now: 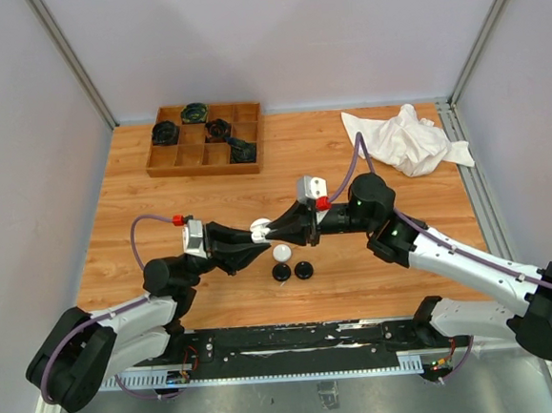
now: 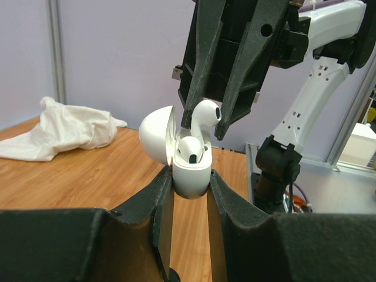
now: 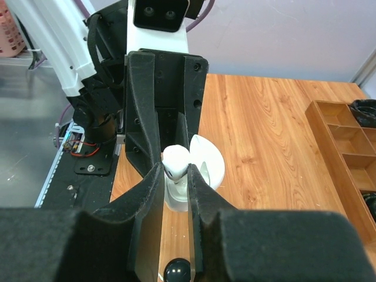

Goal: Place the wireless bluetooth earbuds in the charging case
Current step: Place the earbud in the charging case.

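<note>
My left gripper (image 2: pixel 190 176) is shut on a white charging case (image 2: pixel 191 176) with its lid (image 2: pixel 157 134) open, held above the table. One white earbud (image 2: pixel 191 150) sits in the case. My right gripper (image 3: pixel 175 171) is shut on a second white earbud (image 3: pixel 175 161) and holds it just over the case's open top (image 3: pixel 176 197); in the left wrist view this earbud (image 2: pixel 205 113) sits between the right fingertips (image 2: pixel 194 114). In the top view the grippers meet at the case (image 1: pixel 262 231).
A white puck-like case (image 1: pixel 282 253) and two black ones (image 1: pixel 281 273) (image 1: pixel 304 269) lie on the table below the grippers. A wooden divided tray (image 1: pixel 172 159) with black items stands at the back left. A crumpled white cloth (image 1: pixel 406 139) lies at the back right.
</note>
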You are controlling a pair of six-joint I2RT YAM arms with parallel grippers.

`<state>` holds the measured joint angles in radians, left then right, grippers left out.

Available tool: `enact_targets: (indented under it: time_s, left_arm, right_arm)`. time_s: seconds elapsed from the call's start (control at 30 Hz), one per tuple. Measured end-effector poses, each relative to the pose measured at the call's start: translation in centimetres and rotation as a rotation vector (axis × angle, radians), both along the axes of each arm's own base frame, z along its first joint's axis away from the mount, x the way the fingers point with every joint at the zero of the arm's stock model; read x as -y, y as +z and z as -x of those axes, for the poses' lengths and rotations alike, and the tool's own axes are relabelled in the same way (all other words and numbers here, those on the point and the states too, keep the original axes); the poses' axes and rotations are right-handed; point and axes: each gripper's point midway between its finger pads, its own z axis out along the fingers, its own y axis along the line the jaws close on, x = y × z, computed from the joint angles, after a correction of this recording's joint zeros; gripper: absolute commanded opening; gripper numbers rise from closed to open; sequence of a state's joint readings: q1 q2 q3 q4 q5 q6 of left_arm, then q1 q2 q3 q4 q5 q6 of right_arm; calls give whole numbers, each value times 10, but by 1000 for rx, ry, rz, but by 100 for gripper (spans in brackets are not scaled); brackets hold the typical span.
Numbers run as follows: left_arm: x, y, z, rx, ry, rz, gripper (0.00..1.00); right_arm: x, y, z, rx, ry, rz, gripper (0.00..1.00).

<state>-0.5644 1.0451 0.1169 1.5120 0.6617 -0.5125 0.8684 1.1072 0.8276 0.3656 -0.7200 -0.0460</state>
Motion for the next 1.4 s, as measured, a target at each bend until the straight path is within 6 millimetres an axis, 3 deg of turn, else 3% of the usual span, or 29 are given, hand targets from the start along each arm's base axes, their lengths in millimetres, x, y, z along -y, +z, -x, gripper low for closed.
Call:
enact_targets:
  time_s: [0.67, 1.07, 1.4]
  left_arm:
    - [3, -12, 8, 40, -43, -70, 0]
    - [2, -13, -3, 17, 8, -58, 0]
    - [-9, 3, -20, 58, 144, -15, 0]
  right_arm:
    - [4, -19, 9, -14, 106, 105, 29]
    - [7, -19, 6, -24, 72, 119, 58]
    - [30, -8, -22, -2, -184, 113, 74]
